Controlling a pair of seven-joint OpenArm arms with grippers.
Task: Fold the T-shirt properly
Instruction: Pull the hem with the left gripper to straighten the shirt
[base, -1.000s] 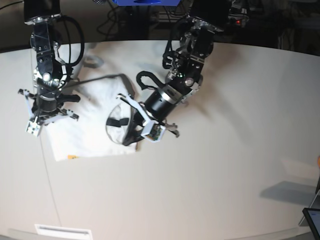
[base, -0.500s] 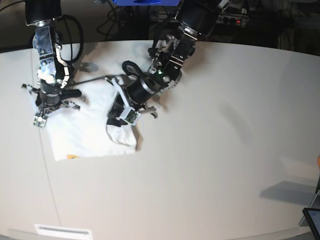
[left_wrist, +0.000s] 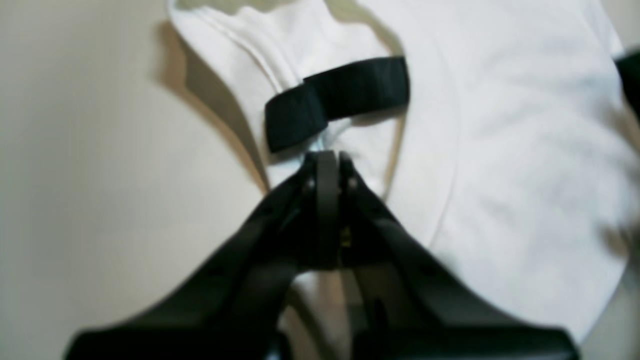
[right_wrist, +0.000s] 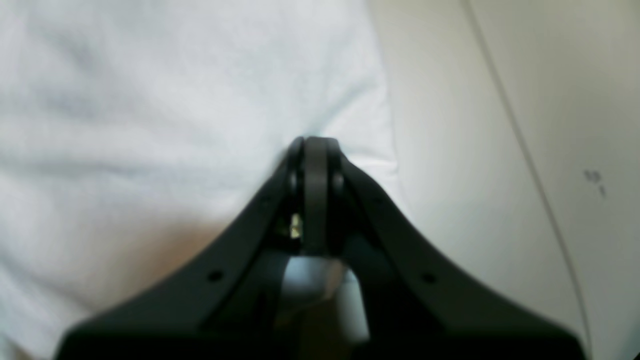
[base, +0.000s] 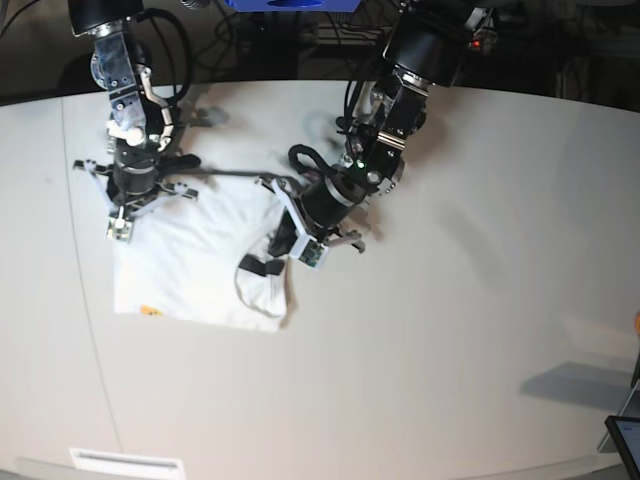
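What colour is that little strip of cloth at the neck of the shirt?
Black, against the white T-shirt. The neck label shows best in the left wrist view.

The white table (base: 450, 300) bears the folded T-shirt (base: 195, 270).

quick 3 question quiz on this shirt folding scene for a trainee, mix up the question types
1. True or false: both tools are shut on the T-shirt.
2. Multiple choice: the left tool grips the cloth next to (a) the black neck label (b) a sleeve cuff (c) the bottom hem.
3. Fill in: the right tool pinches the shirt near its ___, with the bare table beside it.

Key: 1 true. 2 a. 3 edge.
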